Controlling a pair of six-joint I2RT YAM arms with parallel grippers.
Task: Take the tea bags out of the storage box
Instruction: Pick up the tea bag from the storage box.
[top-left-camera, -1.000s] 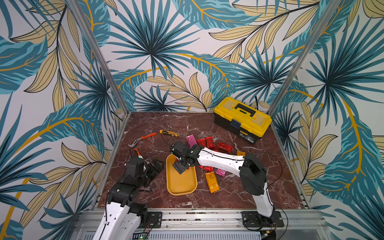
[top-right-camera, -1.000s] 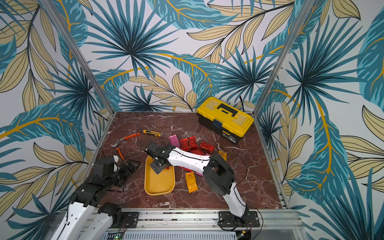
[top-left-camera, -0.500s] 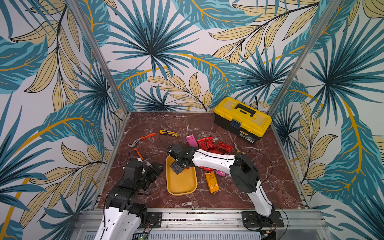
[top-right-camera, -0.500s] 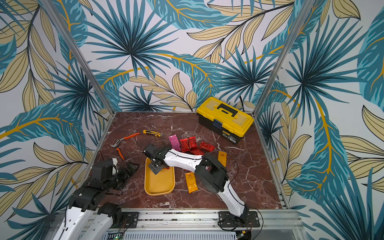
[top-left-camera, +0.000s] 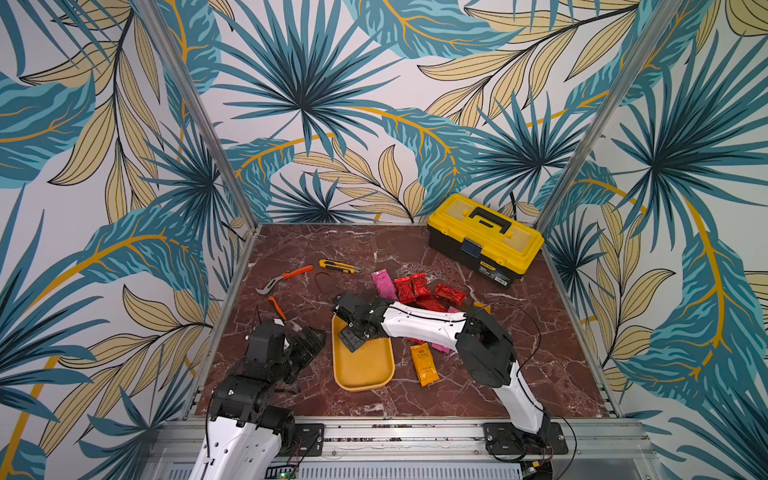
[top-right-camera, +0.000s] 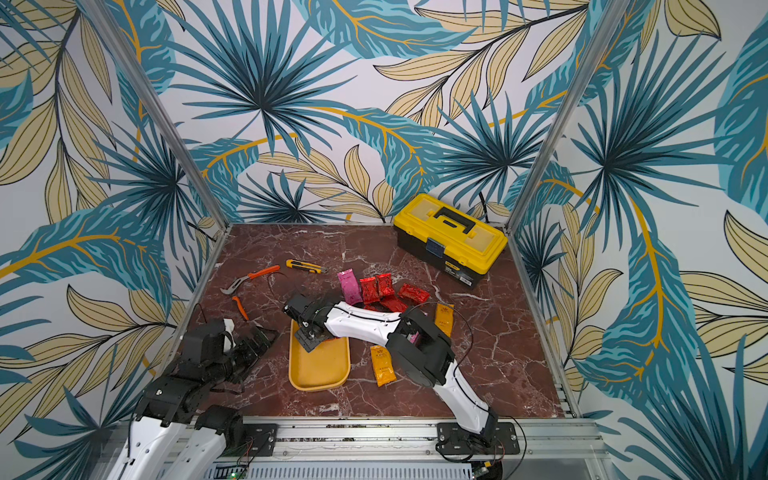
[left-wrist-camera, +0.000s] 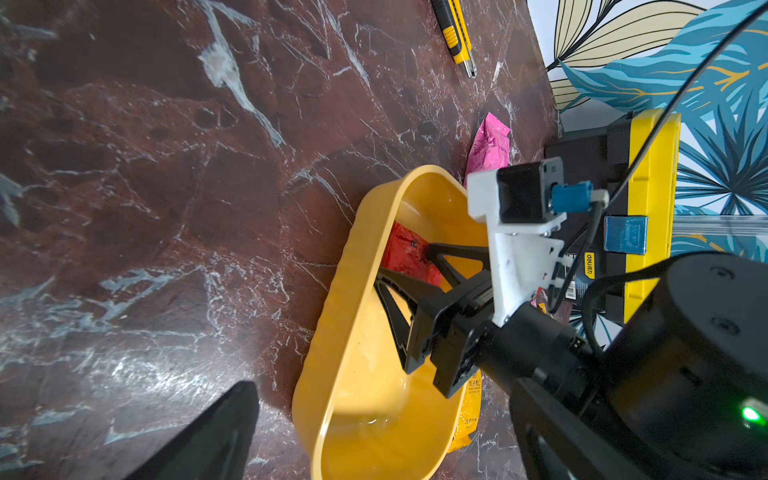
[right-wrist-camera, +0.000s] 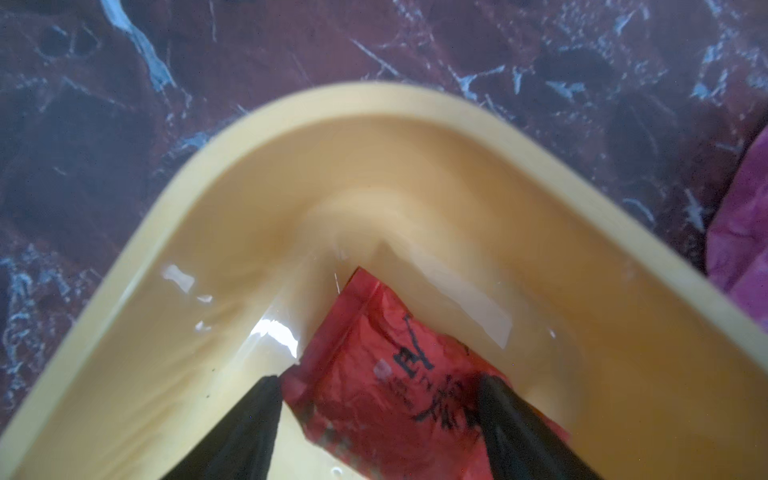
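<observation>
Top views: my right gripper (top-left-camera: 353, 336) is down in the far end of the storage box (top-left-camera: 365, 384). Other tea bags (top-left-camera: 417, 287) lie on the table (top-left-camera: 540, 353) beyond and beside the box. My left gripper (top-left-camera: 311, 337) sits just left of the box, jaws spread, holding nothing.
Left wrist: my right fingers (left-wrist-camera: 411, 284) straddle one red tea bag (left-wrist-camera: 401, 249) inside the box.
Right wrist: jaws are apart on either side of that bag, not clamped.

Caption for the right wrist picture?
The open right gripper straddles a red tea bag in a corner of the storage box.
</observation>
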